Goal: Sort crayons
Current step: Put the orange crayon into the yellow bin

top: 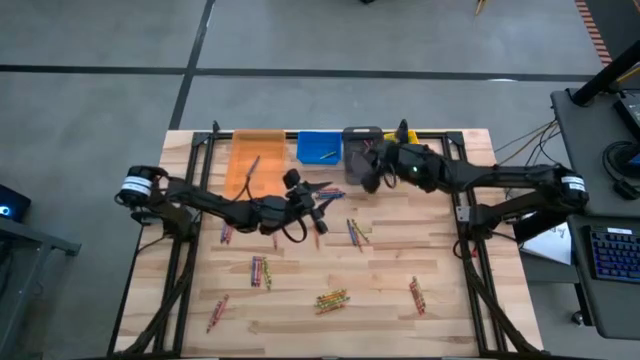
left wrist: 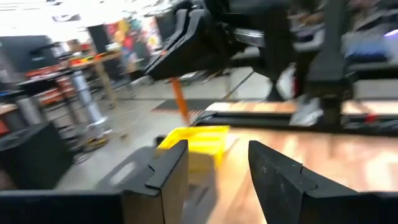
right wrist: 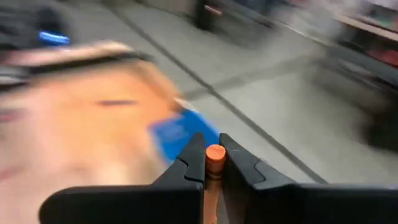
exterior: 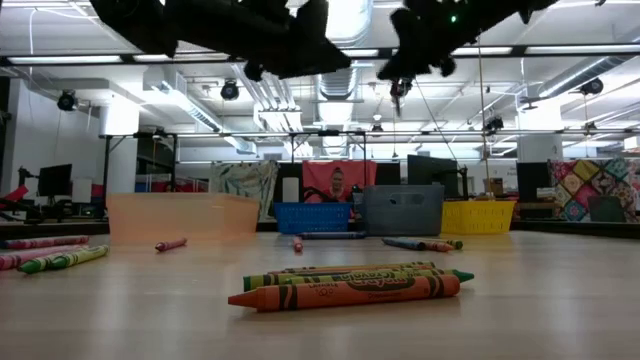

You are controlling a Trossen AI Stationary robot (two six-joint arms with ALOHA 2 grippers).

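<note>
My right gripper [right wrist: 211,163] is shut on an orange crayon [right wrist: 214,155], high above the table by the grey bin [top: 360,138]. It shows in the high view [top: 367,178], and the left wrist view shows the crayon [left wrist: 179,99] sticking out of it. My left gripper [left wrist: 217,168] is open and empty, raised over the table's middle [top: 322,205], just left of the right gripper. Several crayons lie loose on the table in small clumps [top: 260,270] [top: 332,298] [top: 416,295] [top: 356,233]. One clump lies close in the low view [exterior: 345,285]. My right gripper pinches the orange crayon between its two fingers, which lie across the crayon. One flat end of the crayon [right wrist: 215,152] shows between the fingertips. The crayon is lifted clear of the table and points down and outward from the gripper.
Along the far edge stand an orange bin [top: 252,160], a blue bin [top: 318,147] with a crayon in it, the grey bin and a yellow bin [top: 408,135]. More crayons lie at the left [top: 227,232] [top: 217,312]. Dark frame rails run along both table sides.
</note>
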